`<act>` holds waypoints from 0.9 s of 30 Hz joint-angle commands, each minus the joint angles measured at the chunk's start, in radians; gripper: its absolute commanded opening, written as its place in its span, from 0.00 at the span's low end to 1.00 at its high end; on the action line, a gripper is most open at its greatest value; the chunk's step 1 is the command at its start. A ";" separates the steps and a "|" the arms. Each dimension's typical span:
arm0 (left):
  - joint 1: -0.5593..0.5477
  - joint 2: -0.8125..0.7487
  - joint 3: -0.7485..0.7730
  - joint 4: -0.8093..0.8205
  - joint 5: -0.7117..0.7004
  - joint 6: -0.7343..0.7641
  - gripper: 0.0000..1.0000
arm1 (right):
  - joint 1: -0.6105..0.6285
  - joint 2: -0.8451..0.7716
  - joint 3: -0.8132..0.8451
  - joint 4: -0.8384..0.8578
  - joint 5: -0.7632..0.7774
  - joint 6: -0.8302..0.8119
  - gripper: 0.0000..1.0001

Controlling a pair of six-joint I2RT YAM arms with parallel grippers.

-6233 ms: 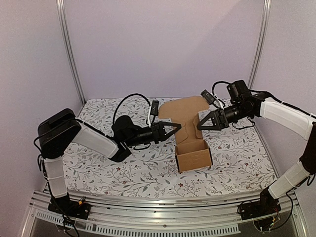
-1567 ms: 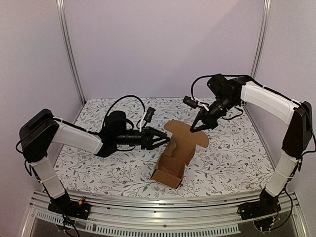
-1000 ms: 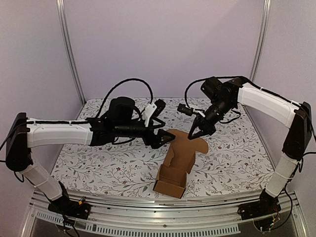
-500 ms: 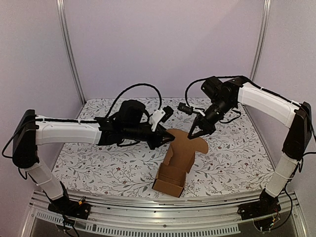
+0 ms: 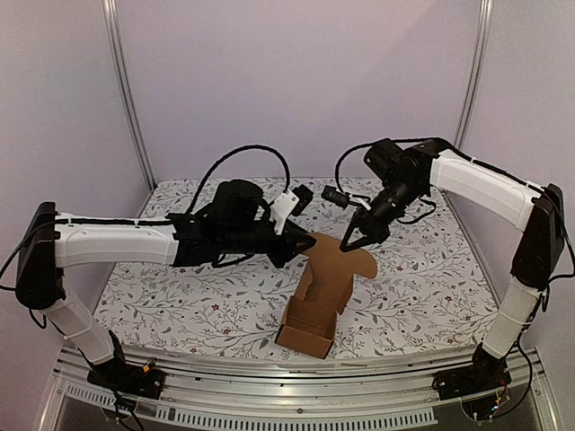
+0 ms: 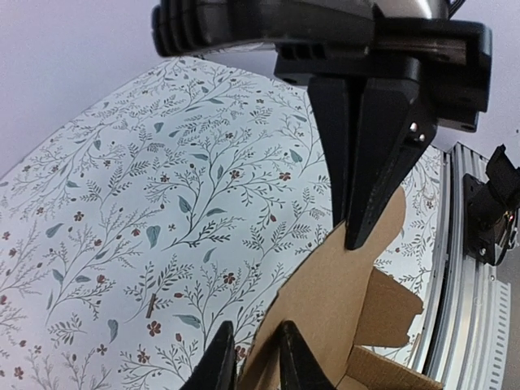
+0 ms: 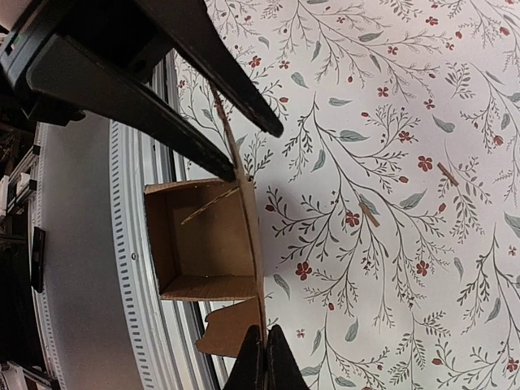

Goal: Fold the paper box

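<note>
Closed in over the last second: left gripper [image 5: 302, 244] is now on the lid; the box hasn't shifted.
The plain brown creased cardboard box [image 5: 310, 325] sits near-centre on the floral tablecloth [image 5: 180, 296], tray open, with its rounded lid flap [image 5: 341, 262] raised. The left fingers straddle the flap's left edge with a narrow gap, not yet gripping it. The right gripper [image 5: 345, 244] is pinched fully onto the flap's top edge. Step in hand: closing the lid. Next I'd swing the flap toward the near side, over the tray, moving both arms together so the crease doesn't tear.
</note>
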State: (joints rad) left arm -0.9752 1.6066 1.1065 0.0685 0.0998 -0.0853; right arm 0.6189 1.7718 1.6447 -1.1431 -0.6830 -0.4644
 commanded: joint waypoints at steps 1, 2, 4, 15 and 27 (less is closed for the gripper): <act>-0.010 -0.026 0.012 -0.018 -0.019 -0.005 0.16 | 0.002 0.023 0.022 0.000 0.007 0.016 0.00; -0.010 -0.025 0.014 -0.024 -0.019 -0.005 0.14 | 0.001 0.023 0.022 -0.001 0.005 0.018 0.00; -0.012 -0.023 0.017 -0.033 -0.030 -0.008 0.12 | 0.001 0.023 0.025 -0.001 0.007 0.021 0.00; -0.073 0.071 0.084 0.096 -0.289 -0.355 0.09 | 0.004 0.033 0.050 0.087 0.013 0.204 0.00; -0.095 -0.022 0.151 -0.024 -0.219 -0.255 0.52 | -0.050 0.002 0.024 0.048 0.023 0.145 0.00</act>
State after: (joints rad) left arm -1.0409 1.7473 1.2705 0.0929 -0.1776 -0.4595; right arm 0.5987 1.7893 1.6821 -1.0920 -0.5907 -0.2558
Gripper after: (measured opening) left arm 0.389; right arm 0.006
